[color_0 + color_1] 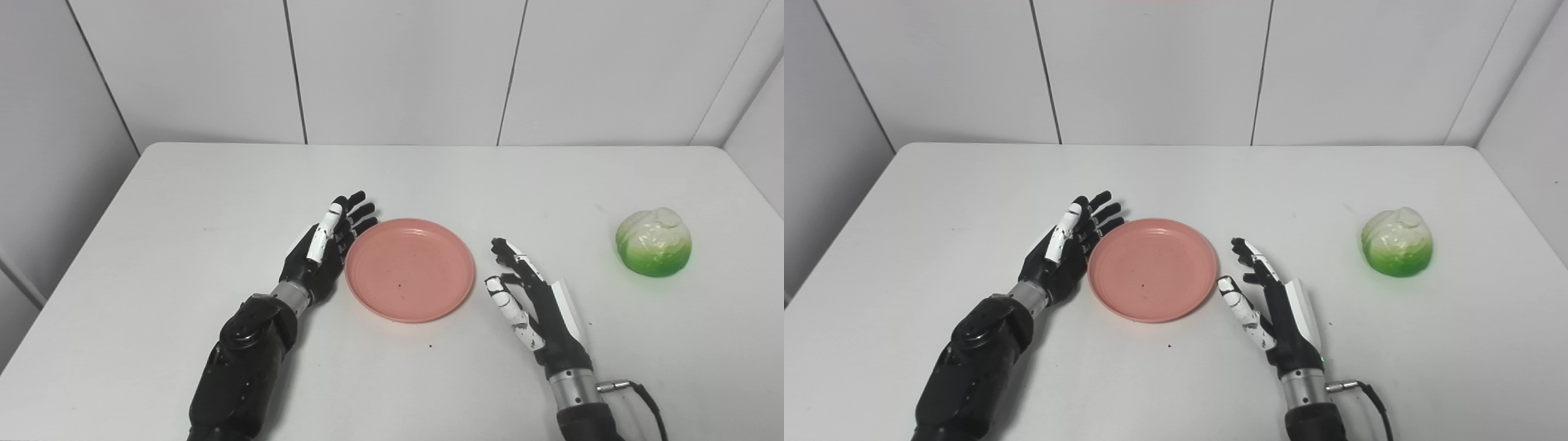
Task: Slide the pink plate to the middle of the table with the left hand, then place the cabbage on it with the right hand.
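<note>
White table (184, 202) | pink plate (410, 269) mid-table | left hand (324, 251) beside | cabbage (653, 242) far right

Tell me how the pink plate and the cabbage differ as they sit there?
The pink plate is flat, shallow and wide; the cabbage is a rounded lump, smaller across. The plate lies mid-table between both hands, the left hand against its rim; the cabbage sits alone at far right. Both rest on the white table.

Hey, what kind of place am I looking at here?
Probably a robot test bench, not a kitchen: a bare white table boxed in by plain white wall panels, holding only a pink plate and a shiny, toy-like cabbage.
</note>
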Action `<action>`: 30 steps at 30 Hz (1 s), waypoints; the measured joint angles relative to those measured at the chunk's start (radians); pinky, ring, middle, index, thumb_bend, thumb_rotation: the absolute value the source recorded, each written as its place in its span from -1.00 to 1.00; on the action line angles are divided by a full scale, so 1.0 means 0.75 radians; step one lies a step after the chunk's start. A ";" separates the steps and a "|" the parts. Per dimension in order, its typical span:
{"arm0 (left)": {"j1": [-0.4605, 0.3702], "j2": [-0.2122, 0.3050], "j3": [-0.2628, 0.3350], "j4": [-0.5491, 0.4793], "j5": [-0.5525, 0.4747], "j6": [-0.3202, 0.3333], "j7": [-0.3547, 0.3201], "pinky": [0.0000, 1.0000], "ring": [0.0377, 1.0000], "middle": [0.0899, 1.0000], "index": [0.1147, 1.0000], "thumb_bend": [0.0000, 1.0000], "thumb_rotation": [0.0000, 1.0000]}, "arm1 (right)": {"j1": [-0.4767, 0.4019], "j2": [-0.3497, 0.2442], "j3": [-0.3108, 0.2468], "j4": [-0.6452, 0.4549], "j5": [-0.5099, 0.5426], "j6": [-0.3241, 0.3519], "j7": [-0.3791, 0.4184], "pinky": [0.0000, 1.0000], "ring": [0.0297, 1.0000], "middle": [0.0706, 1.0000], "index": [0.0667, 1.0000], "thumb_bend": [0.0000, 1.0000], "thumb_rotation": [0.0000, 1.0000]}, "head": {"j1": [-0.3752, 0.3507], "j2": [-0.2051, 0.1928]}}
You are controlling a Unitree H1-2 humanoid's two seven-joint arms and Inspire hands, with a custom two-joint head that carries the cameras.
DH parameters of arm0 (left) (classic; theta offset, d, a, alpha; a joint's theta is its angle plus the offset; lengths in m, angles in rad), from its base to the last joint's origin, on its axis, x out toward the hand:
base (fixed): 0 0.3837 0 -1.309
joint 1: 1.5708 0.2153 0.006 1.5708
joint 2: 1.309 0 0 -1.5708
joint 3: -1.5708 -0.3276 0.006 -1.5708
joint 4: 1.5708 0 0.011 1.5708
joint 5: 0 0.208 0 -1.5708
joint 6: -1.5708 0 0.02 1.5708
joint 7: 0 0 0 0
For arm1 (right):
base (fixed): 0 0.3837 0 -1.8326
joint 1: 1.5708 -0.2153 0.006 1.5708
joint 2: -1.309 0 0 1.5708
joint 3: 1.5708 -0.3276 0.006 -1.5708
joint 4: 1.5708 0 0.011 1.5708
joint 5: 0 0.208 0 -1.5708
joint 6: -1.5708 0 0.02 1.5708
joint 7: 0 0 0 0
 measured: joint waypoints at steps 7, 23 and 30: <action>0.033 -0.001 -0.029 -0.048 -0.001 0.013 -0.024 0.82 0.85 0.86 0.84 -0.11 1.00 | 0.000 0.012 0.003 0.000 -0.015 0.012 -0.031 0.58 0.72 0.72 0.73 -0.37 1.00 | -0.061 0.016; 0.044 0.001 -0.024 -0.054 -0.007 0.015 -0.067 0.83 0.84 0.87 0.86 -0.07 1.00 | 0.001 0.014 0.016 -0.003 -0.042 0.021 -0.042 0.60 0.72 0.73 0.73 -0.36 1.00 | -0.131 0.031; 0.044 0.001 -0.014 -0.042 -0.007 0.014 -0.082 0.80 0.84 0.86 0.85 -0.10 1.00 | 0.001 0.015 0.011 -0.003 -0.046 0.021 -0.049 0.60 0.72 0.73 0.72 -0.38 1.00 | -0.196 0.029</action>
